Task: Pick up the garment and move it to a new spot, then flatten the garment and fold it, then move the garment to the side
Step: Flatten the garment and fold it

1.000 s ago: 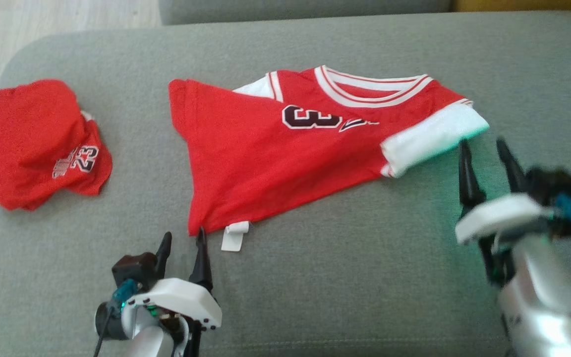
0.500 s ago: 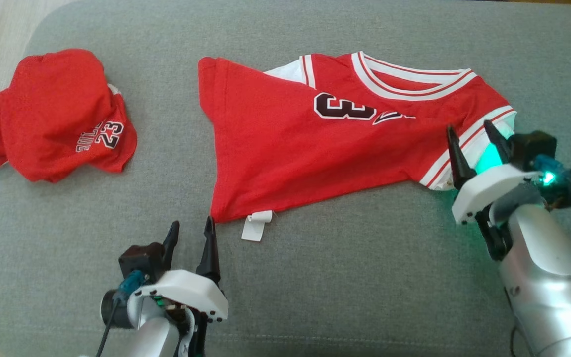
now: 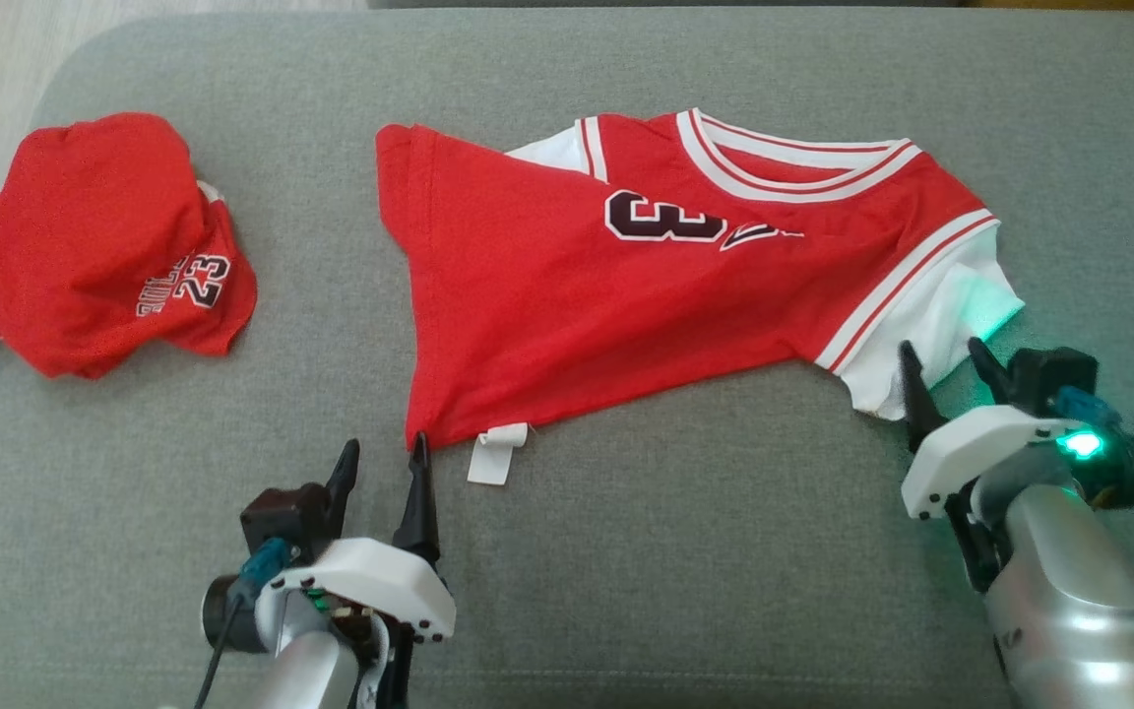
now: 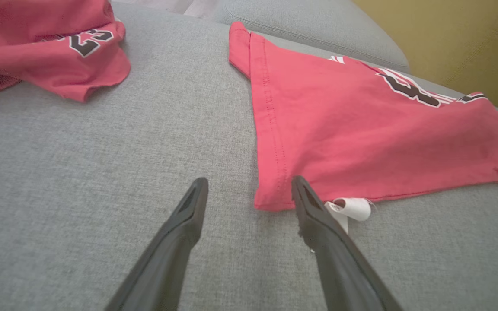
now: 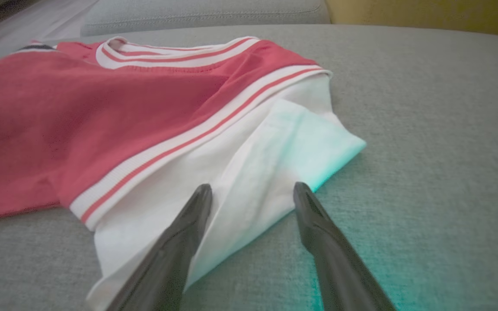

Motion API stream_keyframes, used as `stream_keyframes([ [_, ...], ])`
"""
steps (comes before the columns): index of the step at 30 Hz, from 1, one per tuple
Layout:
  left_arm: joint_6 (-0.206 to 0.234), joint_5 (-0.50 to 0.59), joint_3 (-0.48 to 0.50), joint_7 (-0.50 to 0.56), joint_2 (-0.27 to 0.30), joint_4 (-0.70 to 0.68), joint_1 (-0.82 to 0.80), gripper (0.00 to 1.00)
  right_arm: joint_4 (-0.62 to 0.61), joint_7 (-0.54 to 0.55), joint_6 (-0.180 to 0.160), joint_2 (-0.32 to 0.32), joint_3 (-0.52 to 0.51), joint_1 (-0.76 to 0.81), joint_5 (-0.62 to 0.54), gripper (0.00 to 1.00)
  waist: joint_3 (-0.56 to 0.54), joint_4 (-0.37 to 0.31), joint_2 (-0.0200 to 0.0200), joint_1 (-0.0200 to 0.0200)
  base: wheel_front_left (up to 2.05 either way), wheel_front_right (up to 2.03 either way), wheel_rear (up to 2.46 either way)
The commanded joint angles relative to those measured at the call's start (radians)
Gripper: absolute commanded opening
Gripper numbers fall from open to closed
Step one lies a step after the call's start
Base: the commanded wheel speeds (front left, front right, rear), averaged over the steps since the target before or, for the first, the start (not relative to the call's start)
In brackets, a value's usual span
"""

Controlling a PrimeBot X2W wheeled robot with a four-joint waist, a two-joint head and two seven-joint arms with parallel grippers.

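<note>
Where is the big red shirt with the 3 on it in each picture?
Head view: the shirt lies across the middle.
Left wrist view: the shirt fills the upper right.
Right wrist view: the shirt is at upper left, its white sleeve in the middle.
Shared landmark: the grey couch under it.

Two shiny silver metal arms (image 3: 1069, 611), white rounded plastic wrist shells (image 3: 370, 586).
On left gripper (image 3: 384, 451) and right gripper (image 3: 941, 353): long black tapered fingers (image 3: 419, 502), black camera blocks (image 3: 282, 512), teal cable plugs (image 3: 257, 571), thin black cable (image 3: 213, 660); green glowing lamp (image 3: 1081, 443) on right wrist.
</note>
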Motion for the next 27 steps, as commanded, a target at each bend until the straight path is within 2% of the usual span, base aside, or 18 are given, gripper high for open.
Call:
stream_keyframes([
  [1,-0.006,0.008,0.024,-0.012,0.009,-0.027,-0.024,1.0,-0.016,-0.02,0.007,0.015,0.0,-0.007,-0.006,0.16,-0.003,-0.002,0.0,0.0,0.0,0.0,0.0],
  [2,-0.006,0.008,0.024,-0.012,0.009,-0.027,-0.023,1.0,-0.01,-0.022,0.007,0.016,-0.01,-0.003,-0.011,0.0,-0.005,-0.004,0.0,0.0,0.0,0.0,0.0],
  [6,-0.008,0.008,0.025,-0.012,0.009,-0.021,-0.017,1.0,0.006,-0.026,0.007,0.021,-0.043,0.007,-0.025,0.0,-0.012,-0.011,0.0,0.0,0.0,0.0,0.0],
  [11,-0.011,0.018,0.033,-0.012,0.009,-0.017,-0.01,1.0,0.009,-0.06,0.007,0.027,-0.131,0.012,-0.038,0.0,-0.022,-0.03,0.0,0.0,0.0,0.0,0.0],
  [12,-0.012,0.02,0.036,-0.012,0.009,-0.019,-0.008,1.0,0.005,-0.069,0.007,0.027,-0.157,0.014,-0.038,0.42,-0.025,-0.035,0.0,0.0,0.0,0.0,0.0],
  [13,-0.012,0.022,0.039,-0.012,0.009,-0.02,-0.004,1.0,0.002,-0.076,0.007,0.029,-0.184,0.018,-0.034,1.0,-0.031,-0.04,0.0,0.0,0.0,0.0,0.0],
  [18,-0.012,0.033,0.054,-0.012,0.009,-0.021,0.02,1.0,-0.05,-0.101,0.007,0.035,-0.321,0.052,-0.038,1.0,-0.063,-0.073,0.0,0.0,0.0,0.0,0.0],
  [21,-0.001,0.047,0.074,-0.012,0.009,-0.031,0.035,1.0,-0.131,-0.103,0.007,0.039,-0.361,0.082,-0.07,1.0,-0.086,-0.093,0.0,0.0,0.0,0.0,0.0],
  [23,0.013,0.064,0.096,-0.012,0.009,-0.045,0.045,1.0,-0.192,-0.103,0.007,0.043,-0.346,0.103,-0.082,1.0,-0.098,-0.103,0.0,0.0,0.0,0.0,0.0],
  [27,0.038,0.108,0.14,-0.012,0.009,-0.062,0.067,1.0,-0.305,-0.103,0.007,0.048,-0.22,0.146,-0.055,1.0,-0.117,-0.112,0.0,0.0,0.0,0.0,0.0],
])
